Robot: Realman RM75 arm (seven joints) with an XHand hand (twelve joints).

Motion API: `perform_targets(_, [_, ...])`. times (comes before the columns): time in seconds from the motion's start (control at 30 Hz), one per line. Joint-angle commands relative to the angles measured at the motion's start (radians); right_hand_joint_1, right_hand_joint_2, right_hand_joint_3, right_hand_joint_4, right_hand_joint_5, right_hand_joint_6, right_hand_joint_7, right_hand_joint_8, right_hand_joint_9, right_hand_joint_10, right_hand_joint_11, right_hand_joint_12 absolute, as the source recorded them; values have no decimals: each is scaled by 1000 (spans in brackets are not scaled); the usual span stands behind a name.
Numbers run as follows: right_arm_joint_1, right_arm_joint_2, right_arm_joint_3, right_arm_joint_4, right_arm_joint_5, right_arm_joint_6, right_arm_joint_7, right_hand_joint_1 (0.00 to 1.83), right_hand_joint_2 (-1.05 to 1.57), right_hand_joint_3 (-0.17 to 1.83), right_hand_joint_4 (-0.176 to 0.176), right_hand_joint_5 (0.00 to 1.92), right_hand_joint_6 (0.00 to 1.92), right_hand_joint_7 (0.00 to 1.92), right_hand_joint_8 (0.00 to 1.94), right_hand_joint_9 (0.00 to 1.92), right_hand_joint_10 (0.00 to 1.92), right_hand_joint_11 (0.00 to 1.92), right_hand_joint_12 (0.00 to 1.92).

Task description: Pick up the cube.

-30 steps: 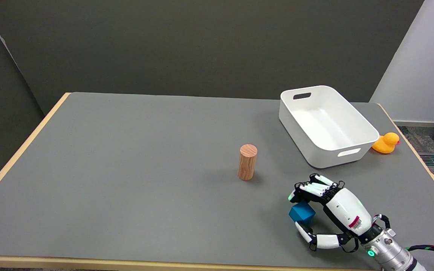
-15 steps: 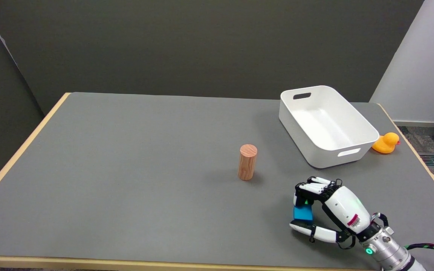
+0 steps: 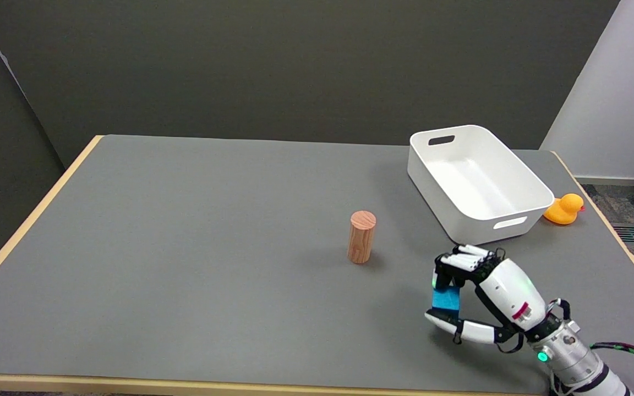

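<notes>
The blue cube (image 3: 445, 300) is pinched in my right hand (image 3: 479, 291) near the table's front right. The thumb lies under it and the curled fingers press on its top. Part of the cube is hidden behind the fingers. Hand and cube sit a little above the grey tabletop (image 3: 212, 247), with a faint shadow below them. My arm reaches in from the lower right corner.
A wooden cylinder (image 3: 361, 236) stands upright to the left of and beyond the hand. A white tub (image 3: 520, 220) sits at the back right, close behind the hand. An orange rubber duck (image 3: 564, 209) lies to the right of the tub by the table's edge.
The fingers closed on the cube, turning it upright in the hand. Hand and cube have since risen slightly off the table and moved a bit toward the tub.
</notes>
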Motion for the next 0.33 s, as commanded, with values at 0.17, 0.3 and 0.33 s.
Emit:
perform_targets(0.17, [-105,155,445,462,-15,-290,-133,1199,994,529,-176,728,1469,776,1490,871,1753,632,1906])
perform_targets(0.3, [-25,164,570,520,-16,-499,-129,1209,864,758,-139,712,1469,912,1495,889,1761,626,1915])
perform_targets(0.33, [22,169,586,520,-16,-558,-128,1208,845,791,-124,708,1471,932,1493,893,1761,626,1916])
